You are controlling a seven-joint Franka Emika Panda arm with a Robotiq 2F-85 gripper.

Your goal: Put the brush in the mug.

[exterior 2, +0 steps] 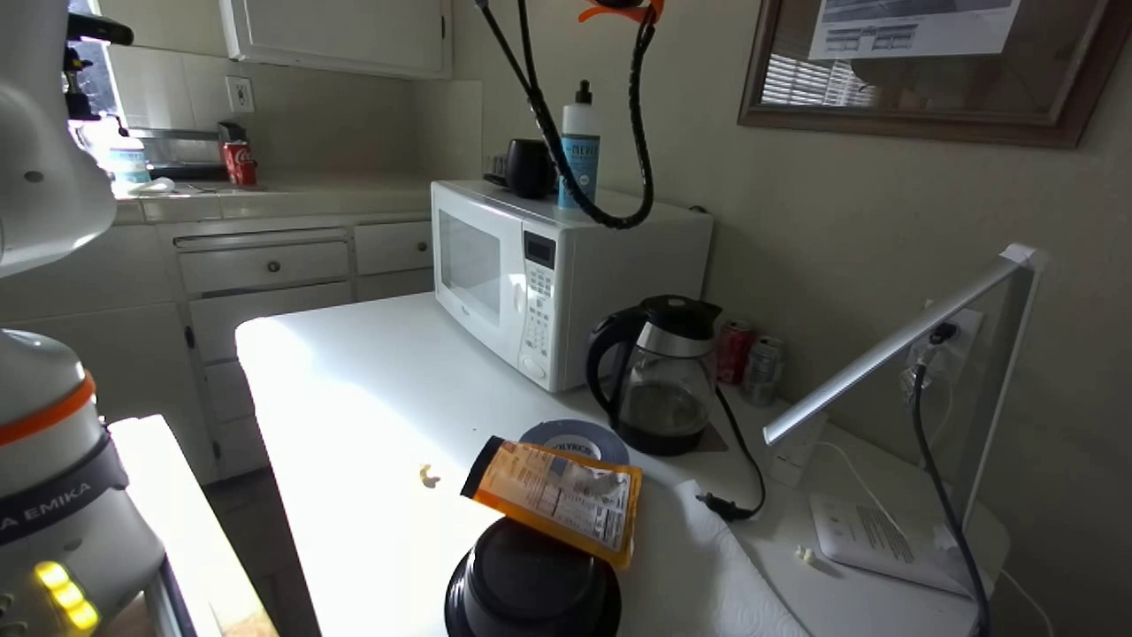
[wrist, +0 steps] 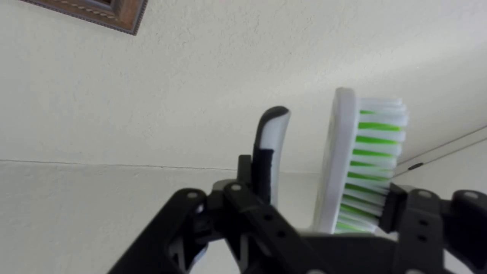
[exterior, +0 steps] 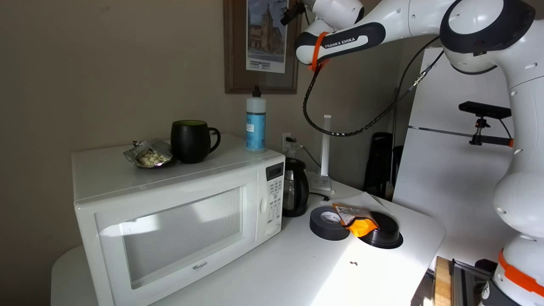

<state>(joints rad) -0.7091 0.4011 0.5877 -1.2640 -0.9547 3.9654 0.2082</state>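
Arm (exterior: pixel 420 19) raised, hand (wrist: pixel 319 189) clamped

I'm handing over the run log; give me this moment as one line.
Gripper: closed on brush | mug: upright on microwave | brush in mug: not yet

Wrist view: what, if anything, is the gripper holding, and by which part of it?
The gripper holds the brush, pressing its handle on one side and its bristles on the other.

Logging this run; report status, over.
Black gripper holding white-and-green bristled brush. Rounded black mug upright on white microwave. Crumpled silver foil packet beside mug, possible snag.
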